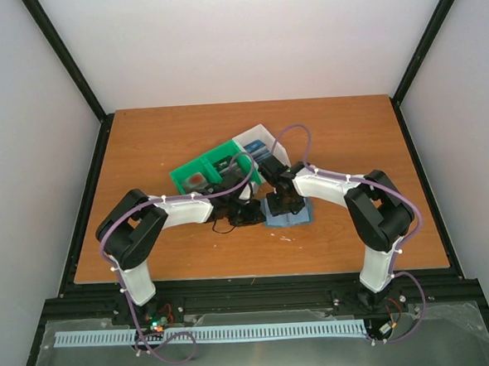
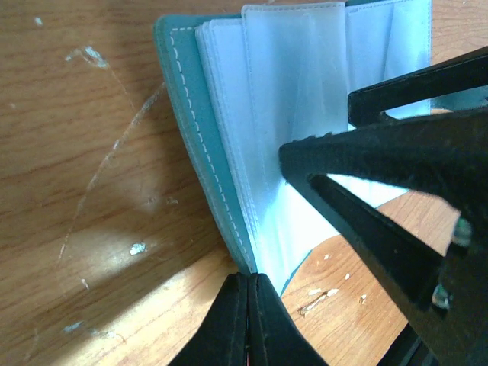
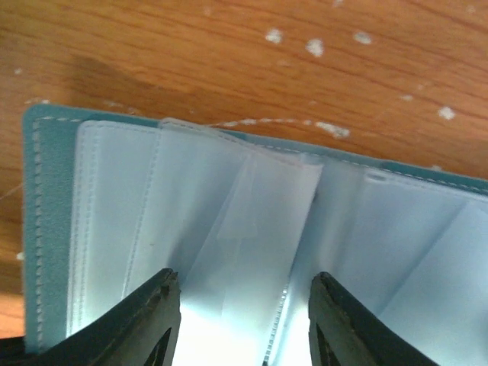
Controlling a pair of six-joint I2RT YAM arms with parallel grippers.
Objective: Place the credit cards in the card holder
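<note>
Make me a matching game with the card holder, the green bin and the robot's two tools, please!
Things:
1. card holder
2. green bin
3. left tool
4. right tool

States or places:
A. fingers apart
B. teal, lying open
C. fingers shut tight
D. beside the white bin

Pairs: 1-B, 2-D, 3-C, 4-A

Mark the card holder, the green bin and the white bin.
card holder (image 3: 252, 221), right wrist view, middle clear sleeve.
green bin (image 1: 182, 174), top view, left wall.
white bin (image 1: 256, 134), top view, far rim.
</note>
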